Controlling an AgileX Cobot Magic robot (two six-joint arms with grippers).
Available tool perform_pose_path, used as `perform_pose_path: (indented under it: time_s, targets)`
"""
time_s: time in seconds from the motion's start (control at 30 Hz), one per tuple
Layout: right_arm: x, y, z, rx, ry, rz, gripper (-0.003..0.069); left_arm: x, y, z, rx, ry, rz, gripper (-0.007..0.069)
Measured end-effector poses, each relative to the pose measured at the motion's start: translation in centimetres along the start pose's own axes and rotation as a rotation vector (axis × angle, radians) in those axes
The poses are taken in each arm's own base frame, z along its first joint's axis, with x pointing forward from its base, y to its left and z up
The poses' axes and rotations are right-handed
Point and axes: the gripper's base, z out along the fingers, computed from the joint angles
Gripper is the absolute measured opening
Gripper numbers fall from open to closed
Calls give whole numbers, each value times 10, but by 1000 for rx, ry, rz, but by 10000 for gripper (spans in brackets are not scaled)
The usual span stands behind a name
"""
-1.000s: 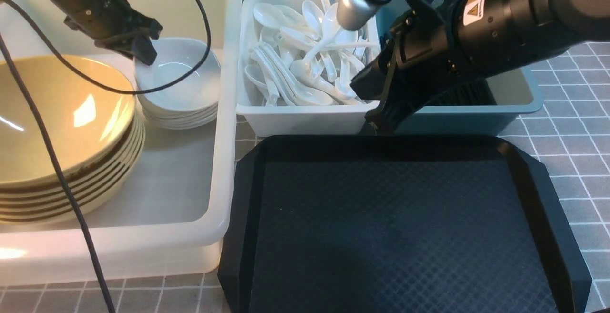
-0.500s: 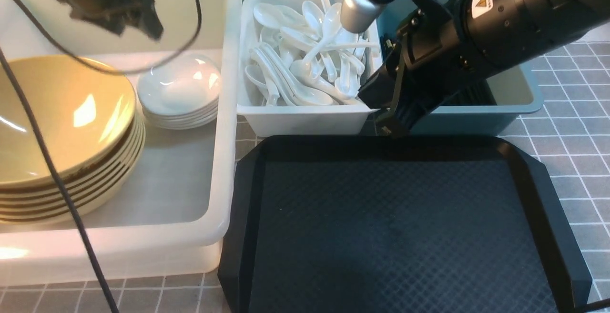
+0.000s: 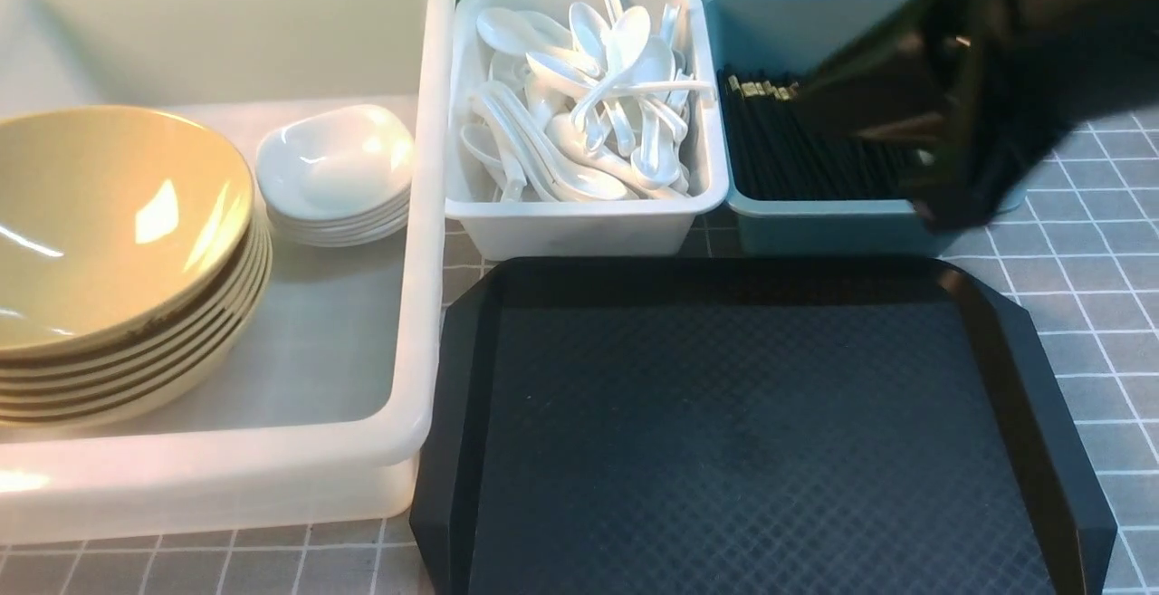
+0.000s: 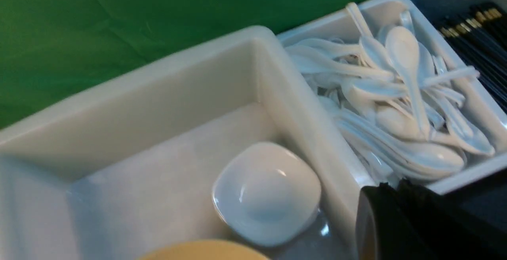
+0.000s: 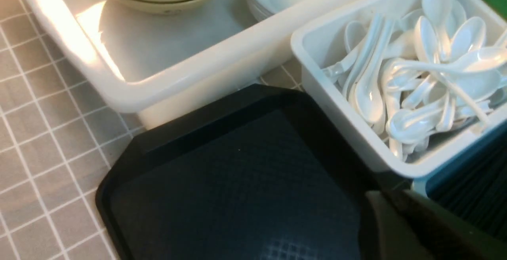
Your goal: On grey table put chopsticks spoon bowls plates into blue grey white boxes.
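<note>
Several olive-yellow bowls (image 3: 109,224) and a stack of white plates (image 3: 335,165) sit in the large white tub (image 3: 426,305). Many white spoons (image 3: 579,124) fill the pale grey-white box (image 3: 579,233). Black chopsticks (image 3: 797,156) lie in the teal-blue box (image 3: 815,228). My left gripper (image 4: 393,185) is out of the front view; its wrist view shows it high above the tub's right wall, jaws together and empty, with the top plate (image 4: 267,192) below it. My right gripper (image 5: 386,196) looks shut and empty; its blurred arm (image 3: 996,79) hangs over the blue box's right end.
A black textured tray (image 3: 751,423) with nothing on it lies in front of the two small boxes. The grey gridded table (image 3: 1105,278) shows to the right of the tray and along the front edge. A green backdrop stands behind the boxes.
My left arm rose from the plate stack and left the front view. My right arm swung up and to the right, uncovering the chopsticks in the blue box.
</note>
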Motion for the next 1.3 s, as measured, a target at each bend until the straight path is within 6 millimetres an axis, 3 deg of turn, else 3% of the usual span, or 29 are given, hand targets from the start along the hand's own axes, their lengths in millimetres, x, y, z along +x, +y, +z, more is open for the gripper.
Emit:
perform_pose_path:
  time_s: [0.2,0.3,0.57,0.67,0.87,1.3]
  targets:
    - [15,7,-21,32,-72,3,78,80,-19,-25,-33,115,-26,-10]
    - [26,12,-30,43,-108,9,78,124,-31,-40,-72,59,-22,-10]
    - [63,28,-51,63,-228,48,78,226,-57,-56,-141,-162,-113,-10]
    - [79,34,-61,94,-298,50,78,250,-64,-57,-146,-193,-139,-10]
    - [111,46,-82,139,-417,49,78,283,-71,-63,-181,-242,-129,-10]
    - [128,54,-85,106,-366,45,79,291,-69,-68,-238,-265,-90,-10]
